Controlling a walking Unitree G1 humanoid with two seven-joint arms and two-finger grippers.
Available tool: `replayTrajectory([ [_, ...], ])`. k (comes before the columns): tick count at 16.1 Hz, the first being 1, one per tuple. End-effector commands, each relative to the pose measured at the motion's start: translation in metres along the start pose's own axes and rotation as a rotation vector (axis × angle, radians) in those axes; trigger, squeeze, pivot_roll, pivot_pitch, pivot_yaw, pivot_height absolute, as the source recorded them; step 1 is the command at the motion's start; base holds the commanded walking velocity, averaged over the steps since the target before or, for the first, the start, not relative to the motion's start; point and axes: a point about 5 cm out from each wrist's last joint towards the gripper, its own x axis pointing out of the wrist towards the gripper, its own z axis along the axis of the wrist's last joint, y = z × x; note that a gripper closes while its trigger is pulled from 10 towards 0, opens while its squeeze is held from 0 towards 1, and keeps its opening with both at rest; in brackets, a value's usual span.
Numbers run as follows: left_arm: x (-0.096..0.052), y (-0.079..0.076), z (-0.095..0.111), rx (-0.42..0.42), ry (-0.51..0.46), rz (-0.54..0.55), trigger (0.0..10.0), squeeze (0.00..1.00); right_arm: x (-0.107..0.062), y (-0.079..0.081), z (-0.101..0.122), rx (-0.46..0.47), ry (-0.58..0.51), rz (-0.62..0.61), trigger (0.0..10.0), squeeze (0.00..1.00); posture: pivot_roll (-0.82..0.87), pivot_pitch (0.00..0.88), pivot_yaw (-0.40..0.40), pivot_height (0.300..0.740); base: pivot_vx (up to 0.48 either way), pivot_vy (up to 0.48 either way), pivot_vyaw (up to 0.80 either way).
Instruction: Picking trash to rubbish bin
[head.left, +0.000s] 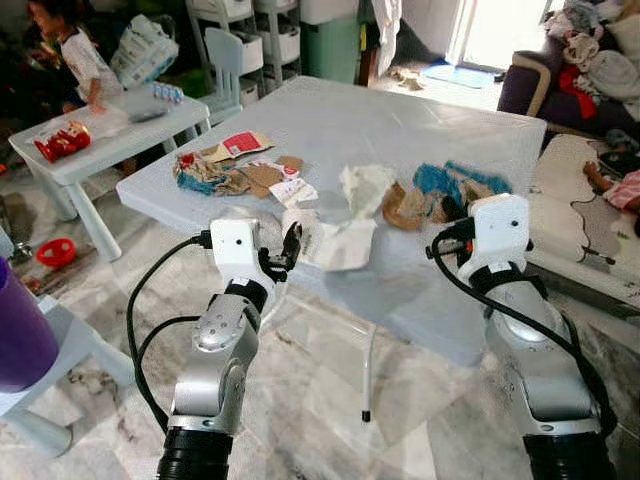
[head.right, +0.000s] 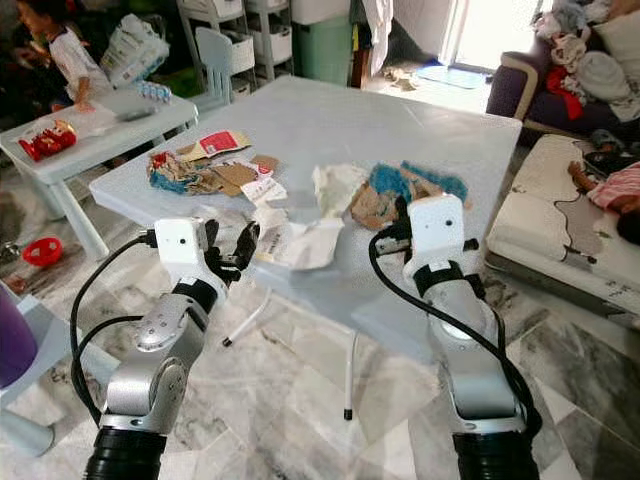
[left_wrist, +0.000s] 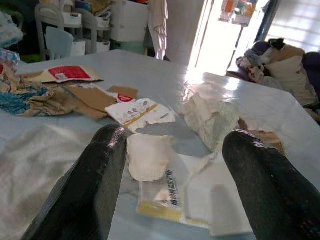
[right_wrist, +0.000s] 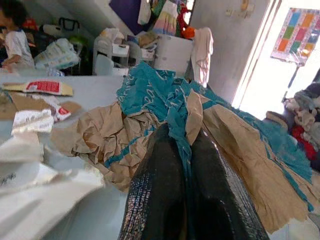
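Trash lies on a pale grey table (head.left: 400, 120). At its front edge are white wrappers (head.left: 335, 245), and my left gripper (left_wrist: 172, 165) stands open just before them, its fingers either side of a white scrap (left_wrist: 149, 156) and a clear barcode wrapper. A crumpled white paper (head.left: 365, 187) sits behind. My right gripper (right_wrist: 186, 145) is shut on a strip of the crumpled brown and teal paper (head.left: 430, 195) at the front right. Cardboard scraps and red-labelled wrappers (head.left: 245, 175) lie at the table's left.
A small white table (head.left: 110, 140) with a red snack bag (head.left: 62, 140) stands at the left, and a person (head.left: 75, 55) sits beside it. A sofa piled with clothes (head.left: 590, 70) is at the right. A purple object (head.left: 20, 330) is near my left arm.
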Motion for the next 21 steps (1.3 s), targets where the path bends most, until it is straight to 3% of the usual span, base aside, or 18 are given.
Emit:
replayTrajectory([
  [1, 0.000, 0.002, 0.000, 0.005, 0.000, 0.008, 10.0, 0.00, -0.002, 0.000, 0.003, 0.002, -0.002, -0.004, 0.0, 0.00, -0.05, 0.000, -0.011, 0.740, 0.304, 0.000, 0.00],
  [10, 0.000, 0.000, -0.004, 0.020, 0.015, 0.006, 10.0, 0.00, 0.000, 0.002, 0.004, -0.002, 0.003, 0.013, 0.0, 0.00, -0.05, 0.000, -0.015, 0.740, 0.312, 0.000, 0.00],
  [14, -0.002, 0.004, -0.009, 0.021, 0.047, 0.040, 10.0, 0.00, 0.000, 0.003, 0.003, 0.002, 0.009, 0.024, 0.0, 0.00, -0.04, 0.000, -0.020, 0.740, 0.000, 0.000, 0.00],
  [15, -0.007, 0.006, -0.014, 0.064, 0.069, 0.018, 10.0, 0.00, 0.001, 0.004, 0.003, 0.003, 0.011, 0.030, 0.0, 0.00, -0.03, 0.000, -0.024, 0.740, 0.000, 0.000, 0.00],
  [18, -0.018, 0.014, -0.023, 0.080, 0.107, 0.053, 10.0, 0.00, 0.002, 0.003, 0.002, 0.004, 0.018, 0.043, 0.0, 0.00, -0.03, 0.000, -0.029, 0.740, 0.000, 0.000, 0.00],
  [21, -0.010, 0.012, -0.026, 0.031, 0.131, 0.085, 10.0, 0.00, -0.002, -0.004, 0.002, -0.005, 0.031, 0.041, 0.0, 0.00, -0.06, 0.000, -0.037, 0.740, 0.000, 0.000, 0.00],
])
